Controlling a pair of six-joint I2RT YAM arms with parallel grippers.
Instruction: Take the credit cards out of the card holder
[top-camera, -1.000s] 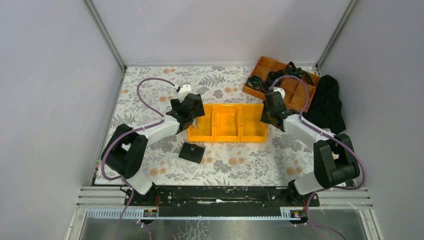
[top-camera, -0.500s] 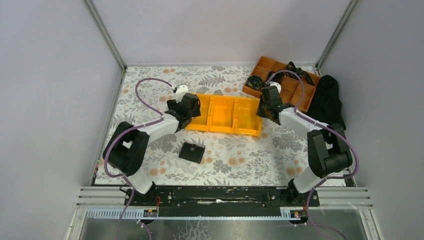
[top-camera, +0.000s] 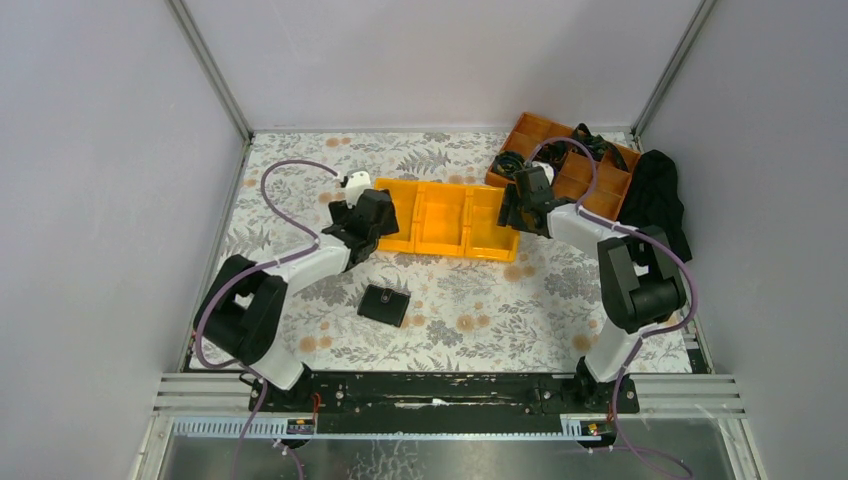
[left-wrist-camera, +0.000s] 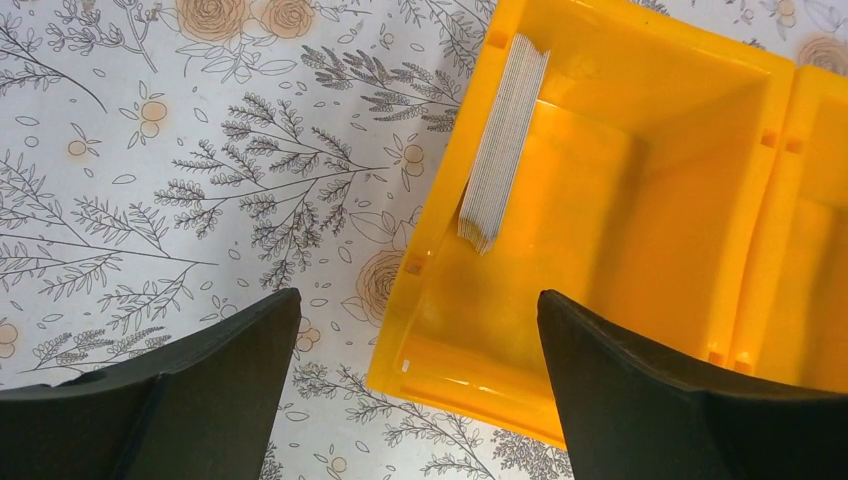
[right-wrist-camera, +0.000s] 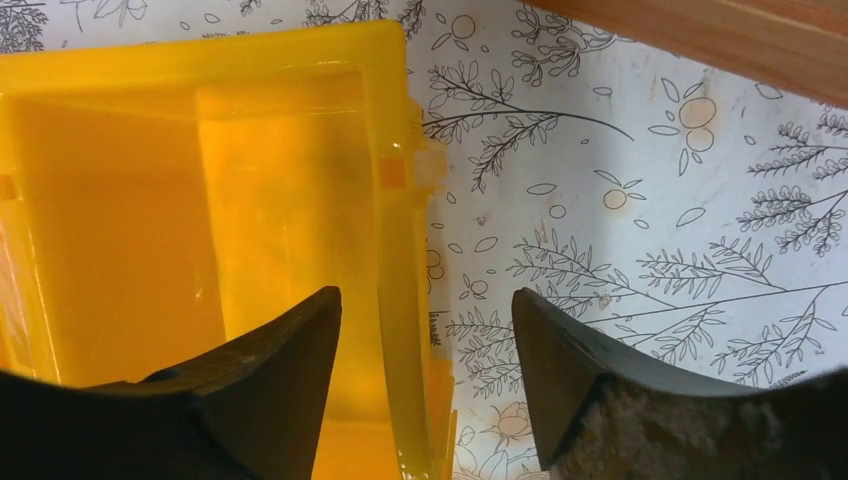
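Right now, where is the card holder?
In the top view, the card holder lies on the floral table, left of centre, just on the near side of the yellow bin's left end, apart from it.

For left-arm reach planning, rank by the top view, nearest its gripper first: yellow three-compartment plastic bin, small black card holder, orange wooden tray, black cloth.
1. yellow bin, at left gripper
2. card holder, nearer front
3. orange tray, back right
4. black cloth, far right

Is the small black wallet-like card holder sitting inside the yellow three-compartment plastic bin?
No, the card holder lies on the floral table cover, clear of the yellow bin.
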